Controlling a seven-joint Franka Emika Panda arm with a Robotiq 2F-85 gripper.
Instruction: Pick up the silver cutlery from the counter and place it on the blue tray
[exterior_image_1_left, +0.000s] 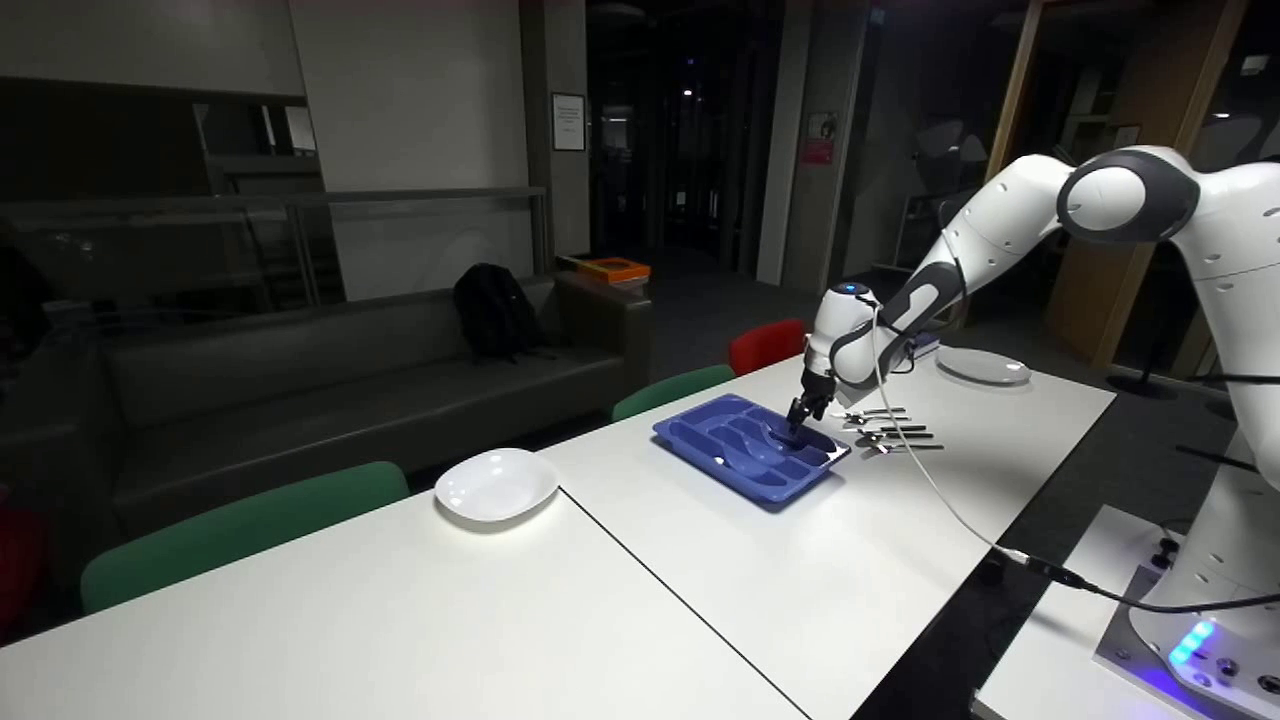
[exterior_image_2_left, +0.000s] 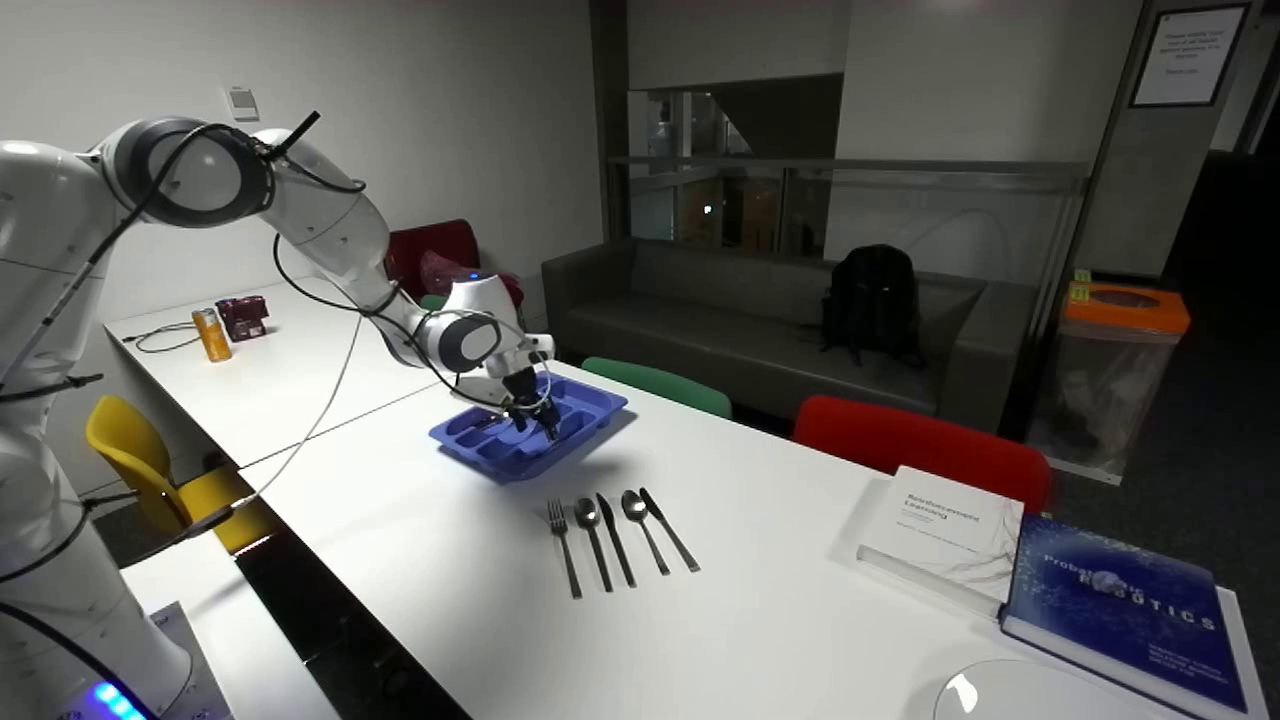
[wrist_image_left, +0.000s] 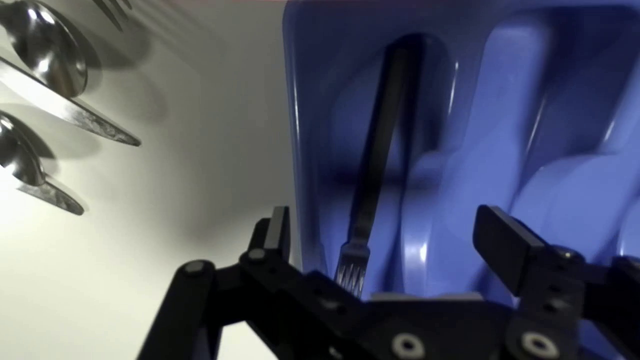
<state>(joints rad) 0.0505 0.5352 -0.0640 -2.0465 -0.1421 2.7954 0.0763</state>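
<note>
Black two-finger gripper spread wide, empty. Slim metal fork inside shallow blue tray, by edge — sideways exit might catch rim, drag tray. Five silver utensils off that edge on white counter — tight spacing, bumps likely.

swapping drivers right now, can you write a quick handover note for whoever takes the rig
End effector: open, at the tray, holding nothing.
Done: one fork lies in the tray's end compartment.
On the counter, side by side: a second fork, two spoons and two knives.
Left: move those five to the tray.
Unclear: whether the tray's far side holds anything more; it shows too small to tell.
</note>
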